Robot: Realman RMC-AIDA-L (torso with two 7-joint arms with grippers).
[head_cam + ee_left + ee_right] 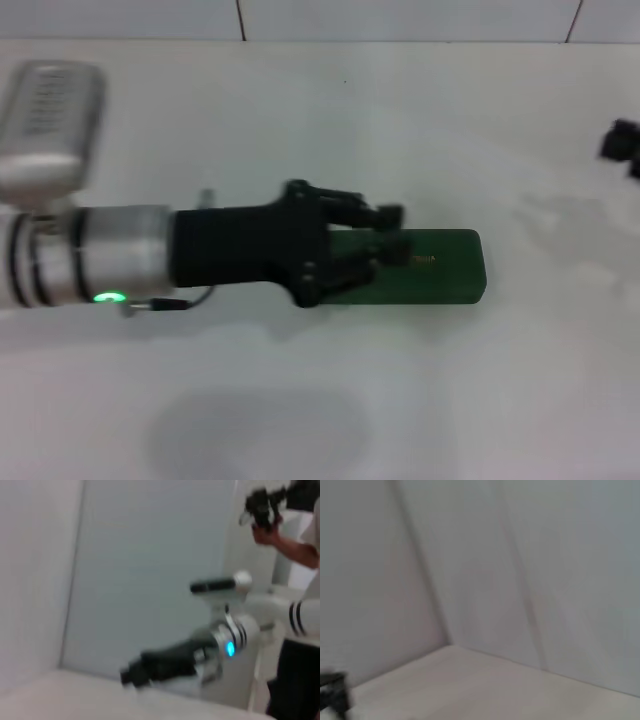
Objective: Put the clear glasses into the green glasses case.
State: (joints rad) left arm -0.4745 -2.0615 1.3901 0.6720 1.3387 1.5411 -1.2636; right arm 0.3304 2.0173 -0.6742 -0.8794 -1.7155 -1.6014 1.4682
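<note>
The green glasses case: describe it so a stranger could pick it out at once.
On the white table, follow the left arm reaching in from the left to its black left gripper. The green glasses case lies flat under and just past it. It is a dark green closed box with rounded corners and small gold lettering, the only coloured thing on the table.

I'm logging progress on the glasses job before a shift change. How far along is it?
Looks nearly done: the green glasses case lies on the white table with its lid down, and no clear glasses show outside it, though the contents can't be seen. In hand: the left pincer is over the case's near end. Left: confirming closure and pulling the arm away. The right pincer sits at the table's far right edge.
</note>
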